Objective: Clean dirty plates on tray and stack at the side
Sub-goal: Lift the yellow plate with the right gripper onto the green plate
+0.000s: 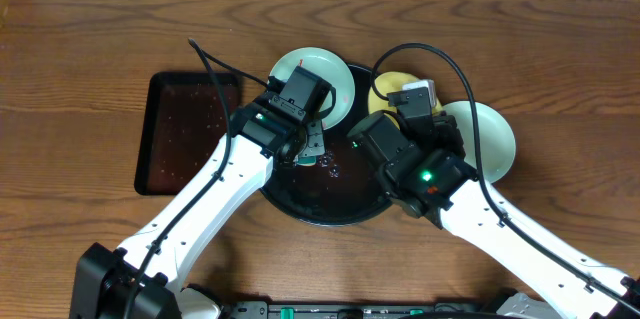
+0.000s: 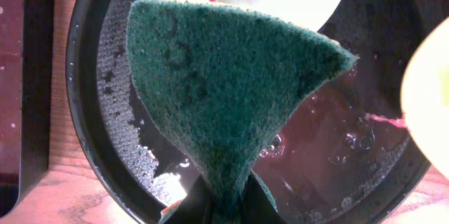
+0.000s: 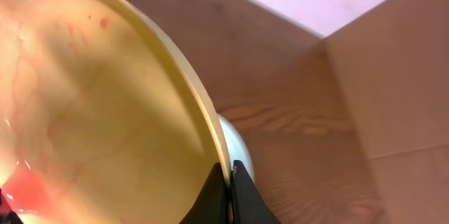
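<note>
**Wooden table carrying two trays and two plates**

The brown wood-grain table (image 1: 90, 39) fills the overhead view. Near its middle sits the large round glossy black tray (image 1: 320, 209), its floor wet and shiny. Just to the left lies a smaller rectangular black tray (image 1: 175, 149), speckled with droplets. Beside the round tray's right edge, a small round pale blue-green plastic plate (image 1: 495, 144) rests on the bare wood. A second pale blue-green plate (image 1: 300, 67) overlaps the round tray's far rim; whether it touches the table cannot be told.
</note>
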Controlling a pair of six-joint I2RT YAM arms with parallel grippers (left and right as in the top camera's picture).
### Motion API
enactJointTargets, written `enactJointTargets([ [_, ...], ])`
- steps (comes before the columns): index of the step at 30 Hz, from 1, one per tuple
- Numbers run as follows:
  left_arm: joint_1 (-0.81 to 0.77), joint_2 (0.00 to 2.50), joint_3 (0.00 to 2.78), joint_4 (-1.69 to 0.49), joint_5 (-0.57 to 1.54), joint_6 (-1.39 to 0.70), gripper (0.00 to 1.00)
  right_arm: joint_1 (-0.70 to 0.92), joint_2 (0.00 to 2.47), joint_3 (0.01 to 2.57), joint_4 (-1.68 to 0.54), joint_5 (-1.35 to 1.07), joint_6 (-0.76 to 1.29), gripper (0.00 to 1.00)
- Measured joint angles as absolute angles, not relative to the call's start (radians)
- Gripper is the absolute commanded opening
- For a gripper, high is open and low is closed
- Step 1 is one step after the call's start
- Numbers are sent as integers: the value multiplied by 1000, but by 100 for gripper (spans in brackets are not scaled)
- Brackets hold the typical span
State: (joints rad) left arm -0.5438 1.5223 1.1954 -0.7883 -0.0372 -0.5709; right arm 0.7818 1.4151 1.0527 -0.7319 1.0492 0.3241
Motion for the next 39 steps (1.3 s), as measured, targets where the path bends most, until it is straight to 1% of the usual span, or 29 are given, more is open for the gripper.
enactJointTargets([
  [5, -544, 1522, 1195, -789, -38, -571, 7, 817, 1415, 1053, -728, 1179, 324, 1],
  [10, -544, 1522, 1195, -789, -38, -571, 8, 846, 1415, 1053, -724, 1253, 324, 1],
  [22, -544, 1522, 1195, -789, -38, -571, 7, 849, 1415, 1053, -752, 1261, 371, 1],
  [27, -544, 1522, 1195, -789, -38, -571, 7, 820, 1415, 1053, -800, 1098, 440, 1],
  [30, -544, 1522, 1195, -789, -38, -571, 7, 762, 1412, 1053, -803, 926, 470, 1],
  [35, -544, 1522, 1195, -789, -41, -571, 8, 612, 1387, 1053, -803, 616, 473, 1],
  [39, -542, 1522, 1195, -802, -73, -571, 7, 443, 1348, 1053, -809, 383, 434, 1],
])
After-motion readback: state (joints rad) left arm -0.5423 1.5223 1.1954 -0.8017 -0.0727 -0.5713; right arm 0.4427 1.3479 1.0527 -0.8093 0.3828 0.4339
